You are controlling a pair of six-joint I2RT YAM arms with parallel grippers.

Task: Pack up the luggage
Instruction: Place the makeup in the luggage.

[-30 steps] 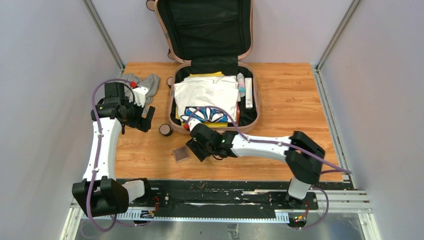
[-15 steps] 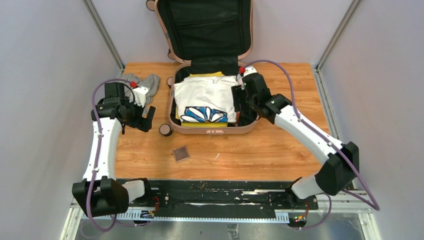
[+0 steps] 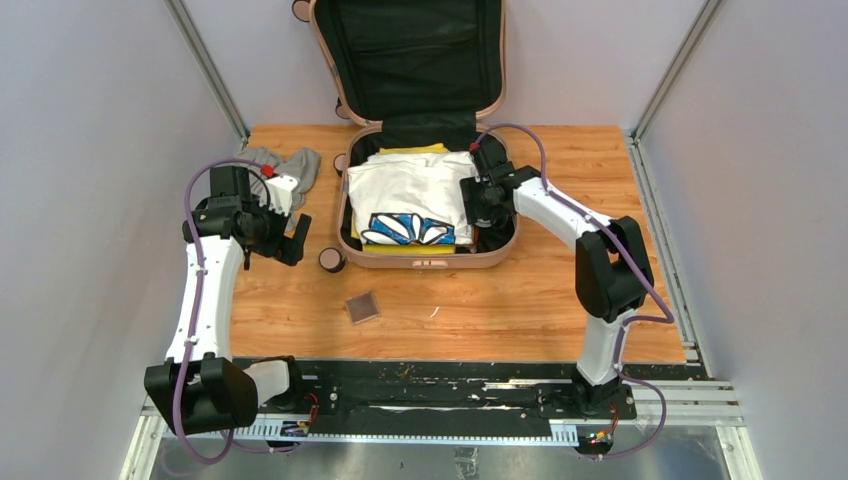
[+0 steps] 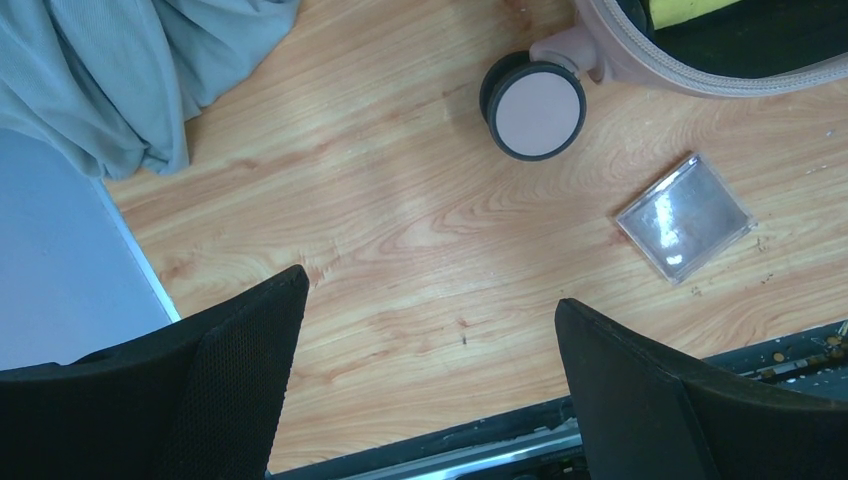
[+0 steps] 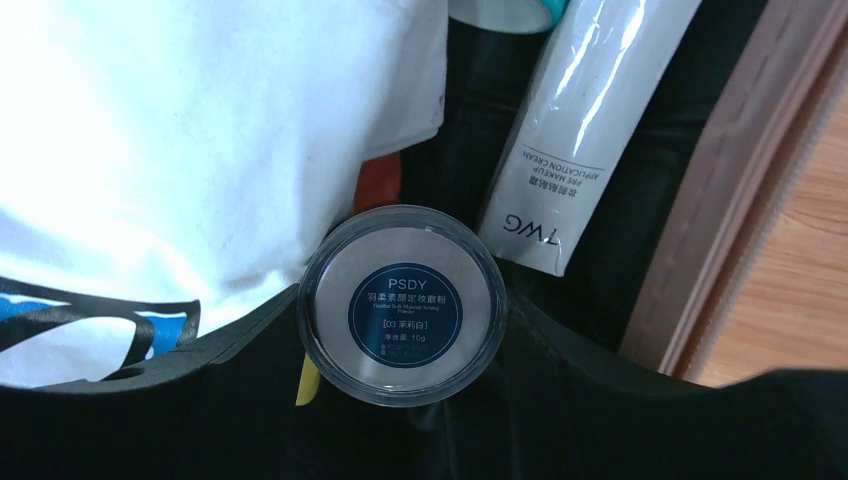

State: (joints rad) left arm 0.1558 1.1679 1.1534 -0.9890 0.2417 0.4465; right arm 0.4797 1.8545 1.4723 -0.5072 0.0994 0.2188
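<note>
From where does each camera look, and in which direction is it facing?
Top external: above and behind the bases, looking down on the table and open luggage; both arms show.
Left wrist: on the left arm, facing down at the table; the open left gripper shows.
Right wrist: facing down into the luggage; the right gripper holds a round jar.
Shared: top and left wrist both see the clear square case.

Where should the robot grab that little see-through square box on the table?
Come straight down from above and pinch two opposite straight edges of the clear square box. It lies flat and thin on the table, turned cornerwise, so the wrist should turn to match its sides. The open left gripper looks nearest.
</note>
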